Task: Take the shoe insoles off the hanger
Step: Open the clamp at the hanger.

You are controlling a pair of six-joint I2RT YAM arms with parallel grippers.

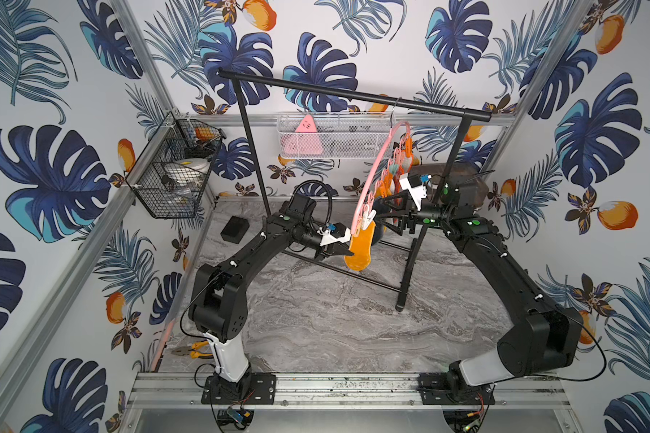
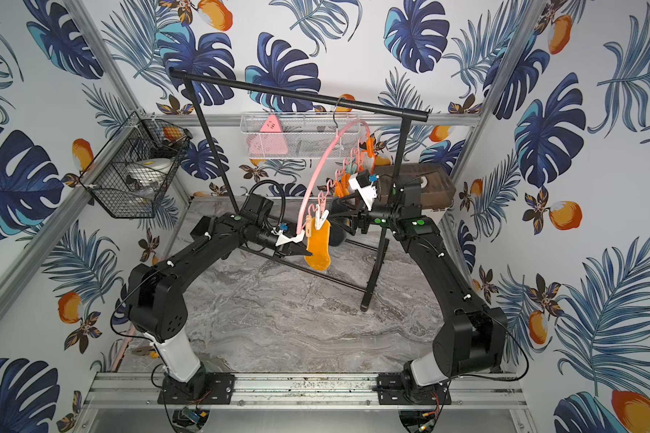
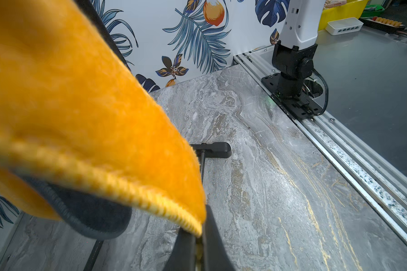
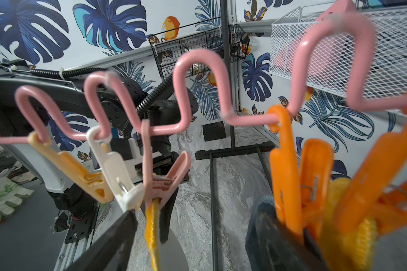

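Removing the first insole from the hanger, seen mid-step. The pink hanger [image 1: 368, 180] hangs by its hook from the black rail [image 1: 353, 95], well above the desk [image 1: 316, 318]. The orange insole [image 1: 360, 247] dangles from a pink clip [image 4: 166, 178] near the low end of the hanger's wavy bar. The left fingers [image 3: 216, 244] are pressed together on the lower edge of that insole, and the wrist view shows its plush rim pinched between them. A dark navy insole [image 3: 92, 218] hangs just behind it. The right fingers [image 4: 113, 237] stand wide apart with nothing clamped, one on each side of the pink clip and level with its jaws; the orange clips [image 4: 291, 176] crowd close on the far side. No insole lies on the desk, so the task appears to be at its start. The next move probably calls for the right fingers to squeeze the pink clip's handles while the left draws the insole downward and clear. A pull on a closed clip would likely swing the whole hanger along the rail.
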